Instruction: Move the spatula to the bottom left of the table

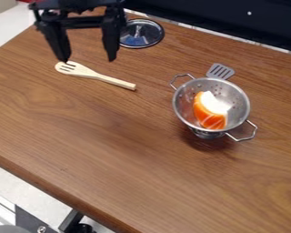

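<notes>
Camera view: gripper (90,61) jaws spread wide; wooden spatula (103,78) lower in view, slotted end by one tip.

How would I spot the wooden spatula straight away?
On the brown table, look upper left of the metal colander. The spatula lies there, lower left of the round glass lid. Its pale wood sets it apart from the grey slotted tool beside the colander.

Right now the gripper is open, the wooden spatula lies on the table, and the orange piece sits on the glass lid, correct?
One error: the camera view shows the orange piece sitting in the metal colander. The rest holds: the gripper is open and the wooden spatula lies on the table.
</notes>
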{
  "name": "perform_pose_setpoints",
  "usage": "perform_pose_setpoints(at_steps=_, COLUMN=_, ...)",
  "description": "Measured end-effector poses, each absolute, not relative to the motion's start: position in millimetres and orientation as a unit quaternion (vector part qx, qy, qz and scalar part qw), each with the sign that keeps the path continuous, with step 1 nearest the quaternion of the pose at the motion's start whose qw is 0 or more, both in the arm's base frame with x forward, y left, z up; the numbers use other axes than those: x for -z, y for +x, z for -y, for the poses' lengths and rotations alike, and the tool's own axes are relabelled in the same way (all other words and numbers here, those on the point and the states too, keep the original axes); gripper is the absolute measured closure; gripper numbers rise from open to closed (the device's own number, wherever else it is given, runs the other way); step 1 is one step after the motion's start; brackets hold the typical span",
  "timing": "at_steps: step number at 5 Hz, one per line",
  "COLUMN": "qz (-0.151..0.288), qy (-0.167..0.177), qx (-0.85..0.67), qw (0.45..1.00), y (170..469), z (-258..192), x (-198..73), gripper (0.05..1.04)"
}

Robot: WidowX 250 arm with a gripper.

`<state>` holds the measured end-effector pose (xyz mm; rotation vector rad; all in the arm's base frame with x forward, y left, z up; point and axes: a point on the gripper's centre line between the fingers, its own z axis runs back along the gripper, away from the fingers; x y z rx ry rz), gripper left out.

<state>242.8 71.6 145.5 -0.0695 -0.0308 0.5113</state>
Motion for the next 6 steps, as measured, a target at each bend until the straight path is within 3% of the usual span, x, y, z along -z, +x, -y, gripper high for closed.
perform_pose_setpoints(at_steps=2, qz=0.050, qy=-0.044, qx=-0.439, qw=0.896, y=275, z=-96, x=-146, gripper=0.083)
perform_pose_setpoints(at_steps=3, qz=0.101, qy=-0.046, qx=-0.544, qw=0.832, y=290, z=-107, x=-148, gripper=0.083)
perform_pose_setpoints(at_steps=4, qz=0.114, qy=-0.031, qx=-0.620, qw=0.776, y=300, z=-109, x=-134, gripper=0.083)
perform_pose_setpoints(at_steps=5, qz=0.086, qy=-0.019, qx=-0.695, qw=0.714, y=311, z=-112, x=-105, gripper=0.083)
perform_pose_setpoints(at_steps=6, qz=0.053, qy=-0.005, qx=-0.717, qw=0.695, y=316, z=-110, x=-81, gripper=0.083)
